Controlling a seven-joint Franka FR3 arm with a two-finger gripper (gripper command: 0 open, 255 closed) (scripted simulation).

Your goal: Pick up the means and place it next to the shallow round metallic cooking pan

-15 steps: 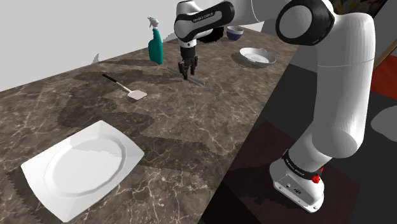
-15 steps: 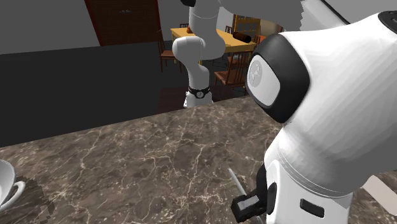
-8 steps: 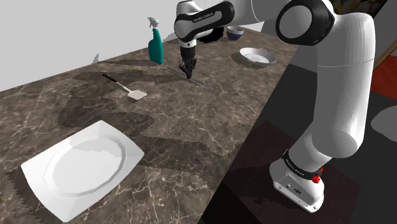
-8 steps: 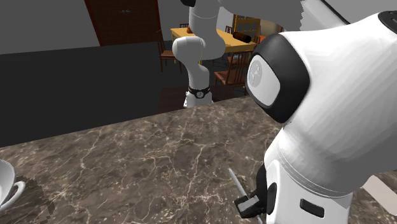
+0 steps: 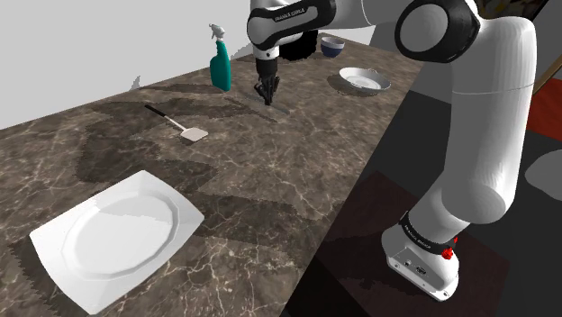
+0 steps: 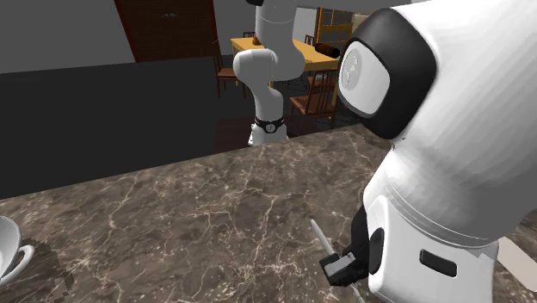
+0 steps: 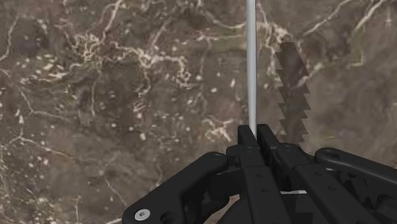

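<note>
A thin grey rod-like utensil (image 7: 250, 63) is clasped between the tips of my black gripper (image 7: 256, 136), which is shut around its middle. It hangs a little above the dark marble counter (image 7: 114, 95) and casts a jagged shadow beside it. In the shoulder view my gripper (image 5: 267, 94) holds the utensil (image 5: 280, 108) near the counter's far end. The shallow round metallic pan (image 5: 365, 79) lies further toward that view's right. From the second exterior view, the utensil (image 6: 319, 236) sticks out from the gripper (image 6: 339, 268), low under the white arm.
A teal spray bottle (image 5: 221, 67) stands to the left of the gripper. A white spatula (image 5: 181, 126) lies mid-counter and a large white plate (image 5: 117, 230) near the front. A blue bowl (image 5: 333, 43) sits beyond the pan. The counter edge runs along the shoulder view's right.
The fingers have closed on the utensil. The hand has then risen slightly and lifted it off the counter.
</note>
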